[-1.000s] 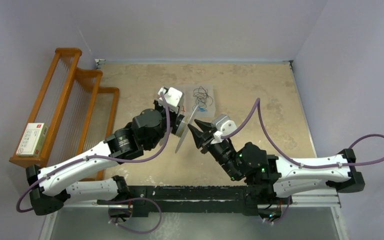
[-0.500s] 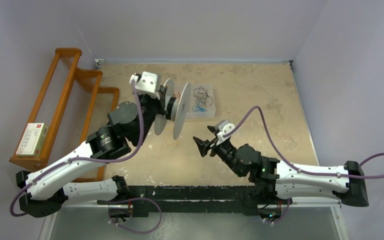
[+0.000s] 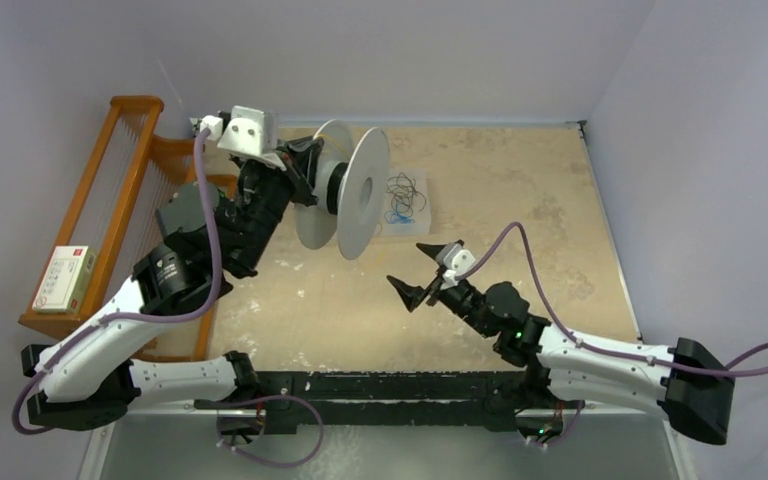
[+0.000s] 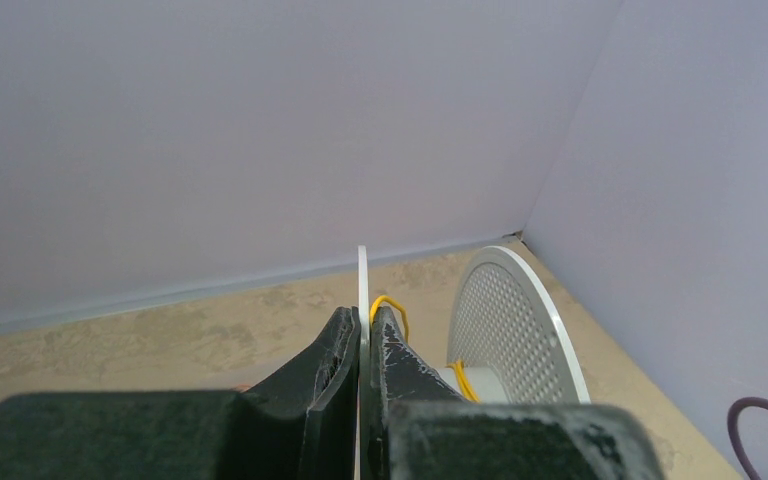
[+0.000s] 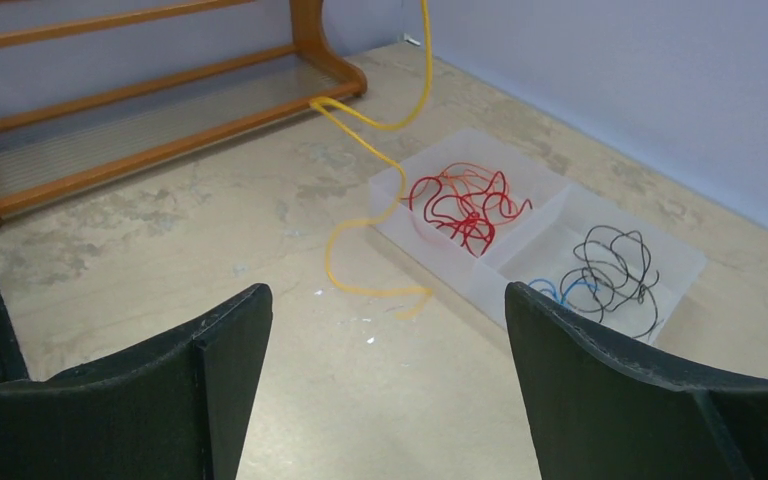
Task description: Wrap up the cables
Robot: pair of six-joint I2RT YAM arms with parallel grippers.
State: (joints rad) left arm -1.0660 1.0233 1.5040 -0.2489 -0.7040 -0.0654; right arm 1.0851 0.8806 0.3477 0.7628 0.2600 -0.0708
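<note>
One yellow cable is all I can see of the job, and only a small part of it seems to be on the white spool. The left gripper is pinched tight on the edge of one flange and holds the spool up in the air, above the far part of the table. From the left wrist view, a short yellow loop shows between the two flanges, close to the hub. I judge that one end is fixed there or a first turn is made, but how many turns I cannot tell.

All the rest of the cable comes down from above, passes in front of the wooden rack and lies in loose curves on the table, just beside the clear tray. The right gripper hovers low over the table with its jaws spread wide and nothing between them, well apart from the spool.

To my eye the wrapping is only at its beginning: the long loose part is not yet wound on the hub. The red wires and the black and blue wires rest in separate compartments of the tray.
</note>
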